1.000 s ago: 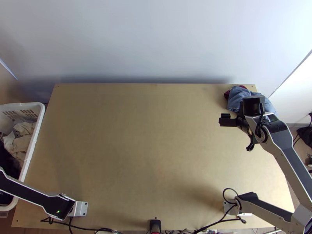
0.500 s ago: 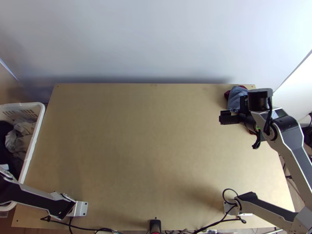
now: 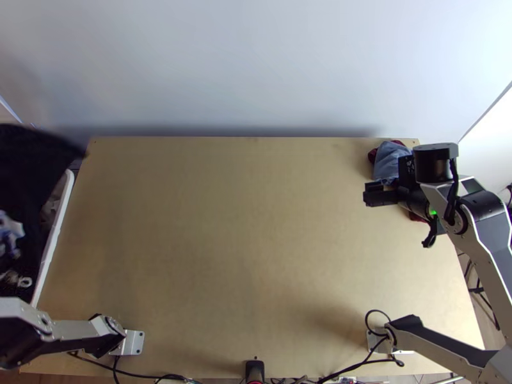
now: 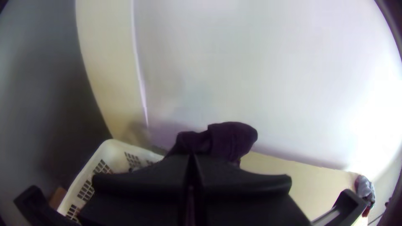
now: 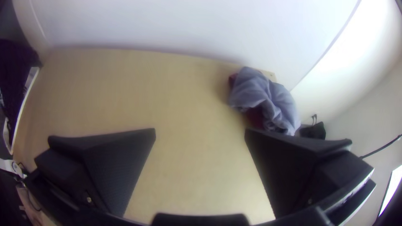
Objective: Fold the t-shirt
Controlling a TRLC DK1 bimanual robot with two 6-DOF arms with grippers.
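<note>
With the top view read as a dial, 12 at the top, a short black post [image 3: 255,370] stands nearest, at 6 o'clock, with cables [image 3: 173,376] beside it on the table [image 3: 243,256]. The left arm [image 3: 70,336] runs from its base at 7 o'clock out past 8; the right arm [image 3: 483,253] has its base at 5 and bends round by 4. In the left wrist view, the left claw [image 4: 191,158] has its fingers drawn together, clamped on the dark shirt [image 3: 25,169], which bunches at the tips. Up at 9 o'clock the shirt hangs over the white basket [image 3: 54,240], hiding much of it, its far edge blurred and reaching toward 10. Pale patches show amid the dark fabric, though I can't tell if they belong to the shirt. Toward 3 o'clock the right claw [image 3: 379,194] is over the table, its fingers wide apart with nothing between them. Just beyond, between 2 and 3, a blue cloth [image 3: 388,160] lies bunched on a red cloth [image 3: 373,155] by the table's far corner. Farthest off, the pale wall [image 3: 249,64] fills 12 o'clock.
</note>
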